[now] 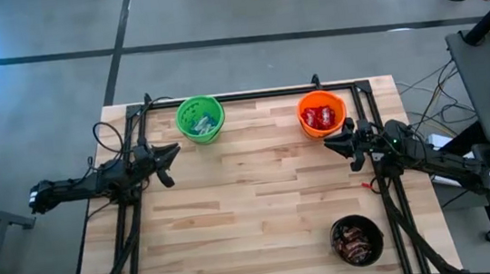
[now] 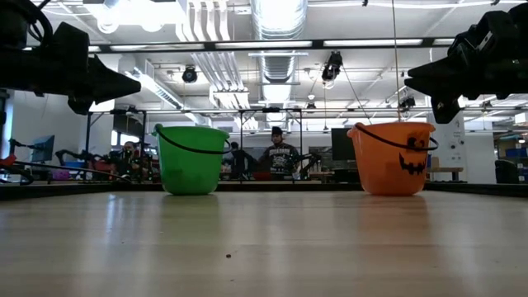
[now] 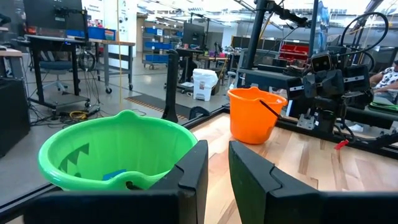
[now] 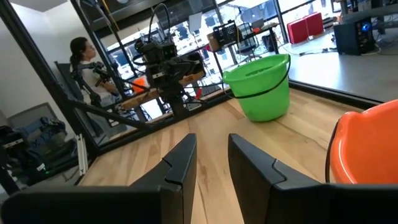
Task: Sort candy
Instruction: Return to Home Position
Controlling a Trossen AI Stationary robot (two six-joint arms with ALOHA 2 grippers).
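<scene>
- Wooden boards made up the table (image 1: 254, 218), and no loose candy was seen on them.
- Light-blue-and-white candy (image 1: 200, 123) was held in the green bucket (image 1: 200, 119), which stood at the far edge, left of the middle.
- Red candy (image 1: 320, 117) was piled in the orange bucket (image 1: 322, 113), which stood at the far edge towards the right, well apart from the green one. A black pumpkin face was printed on its side.
- Brown candy (image 1: 356, 242) was heaped in the black bucket (image 1: 357, 240), which was set alone at the near right corner.
- The left gripper (image 3: 217, 152) was held above the left side of the table, near the green bucket and a little nearer than it, and was pointed towards the right.
- Its fingers (image 3: 193, 174) were drawn almost together with only a thin slit between them, and nothing was pinched.
- The right gripper (image 4: 212, 144) was held above the right side, just beside the near rim of the orange bucket, and was pointed towards the left.
- Its fingers (image 4: 177, 165) were likewise brought close together and were empty.
- Both grippers were raised clear of the boards in the low view.
- A person (image 2: 279, 153) was seen in the room far behind the table, between the two far buckets.
</scene>
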